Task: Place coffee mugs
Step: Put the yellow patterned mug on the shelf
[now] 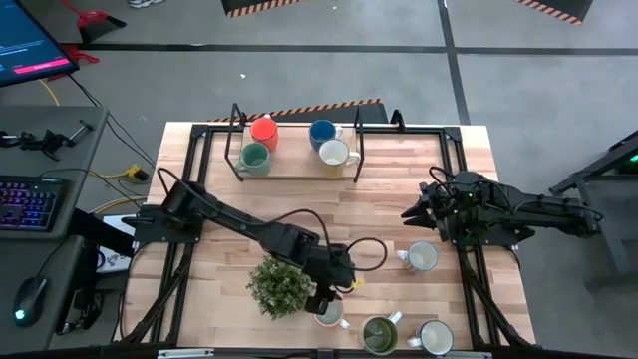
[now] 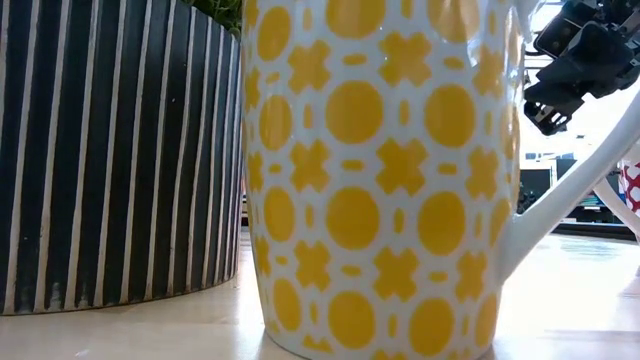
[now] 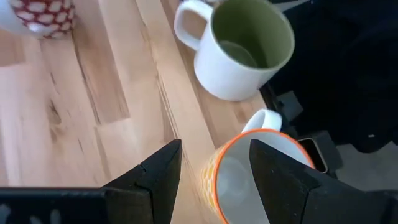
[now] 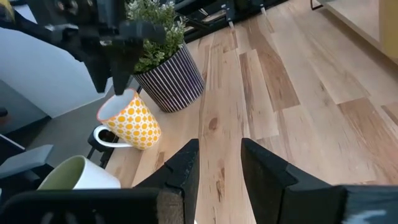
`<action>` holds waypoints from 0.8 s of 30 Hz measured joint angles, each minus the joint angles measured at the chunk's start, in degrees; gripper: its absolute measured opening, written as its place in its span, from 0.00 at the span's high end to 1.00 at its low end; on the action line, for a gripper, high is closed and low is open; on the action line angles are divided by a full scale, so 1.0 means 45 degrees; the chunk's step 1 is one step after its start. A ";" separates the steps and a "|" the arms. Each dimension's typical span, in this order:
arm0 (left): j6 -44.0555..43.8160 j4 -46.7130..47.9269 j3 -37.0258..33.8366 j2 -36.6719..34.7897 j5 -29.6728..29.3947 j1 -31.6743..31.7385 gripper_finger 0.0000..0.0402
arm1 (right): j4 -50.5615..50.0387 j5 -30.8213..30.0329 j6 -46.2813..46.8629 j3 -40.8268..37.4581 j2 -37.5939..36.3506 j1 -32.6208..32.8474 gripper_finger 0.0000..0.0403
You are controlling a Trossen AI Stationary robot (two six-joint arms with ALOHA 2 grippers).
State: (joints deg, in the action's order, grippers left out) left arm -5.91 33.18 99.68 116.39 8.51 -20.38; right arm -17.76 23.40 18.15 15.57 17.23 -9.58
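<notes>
A white mug with a yellow pattern and an orange rim (image 3: 249,186) stands on its base near the table's front edge, beside a potted plant (image 1: 280,287). My left gripper (image 3: 216,146) is open just above the mug. One finger is outside its wall and the other over its opening; no touch shows. In the right wrist view this gripper (image 4: 118,84) hangs over the rim. Orange (image 1: 263,130), blue (image 1: 322,131), teal (image 1: 254,157) and cream (image 1: 333,153) mugs stand on the far rack. My right gripper (image 4: 219,149) waits open at the table's right, holding nothing.
A green-lined mug (image 1: 379,334) and a white mug (image 1: 436,337) stand at the front edge, right of the patterned one. A red-patterned mug (image 1: 422,257) stands mid-right. The black-framed rack (image 1: 299,172) stands on the far side, left of centre. Bare wood lies in the middle.
</notes>
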 joint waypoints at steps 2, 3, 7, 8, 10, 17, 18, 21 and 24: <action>0.0000 0.0044 0.0003 0.0136 0.0032 0.0000 0.55 | 0.0000 0.0000 -0.0004 0.0000 0.0000 0.0000 0.75; -0.0009 0.0007 0.0000 0.0226 0.0126 0.0000 0.55 | 0.0003 0.0000 0.0004 0.0000 0.0000 0.0000 0.75; -0.0005 -0.0037 0.0002 0.0551 0.0703 -0.0010 0.55 | 0.0008 -0.0001 0.0261 0.0000 0.0000 0.0000 0.75; 0.0000 0.0018 -0.0001 0.0610 0.0715 -0.0010 0.55 | 0.0005 -0.0001 0.0293 0.0000 0.0000 0.0000 0.75; -0.0002 -0.0003 -0.0001 0.0668 0.0730 -0.0010 0.55 | 0.0010 -0.0005 0.0297 0.0000 0.0000 0.0000 0.75; 0.0019 -0.0006 -0.0001 0.0668 0.0913 -0.0006 0.55 | 0.0010 -0.0005 0.0282 0.0000 0.0000 0.0000 0.75; 0.0024 -0.0012 -0.0001 0.0668 0.1061 -0.0005 0.55 | 0.0010 -0.0005 0.0277 0.0000 0.0000 0.0000 0.75; 0.0031 -0.0049 -0.0001 0.0766 0.1264 -0.0010 0.55 | 0.0010 -0.0005 0.0257 0.0000 0.0000 0.0000 0.75; 0.0119 0.0055 -0.0035 0.0886 0.1287 -0.0009 0.55 | 0.0007 -0.0005 0.0241 0.0000 0.0000 0.0000 0.75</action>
State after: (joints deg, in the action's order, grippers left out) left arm -5.38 33.42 99.53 120.37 14.31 -20.42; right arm -17.73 23.38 19.24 15.57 17.23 -9.58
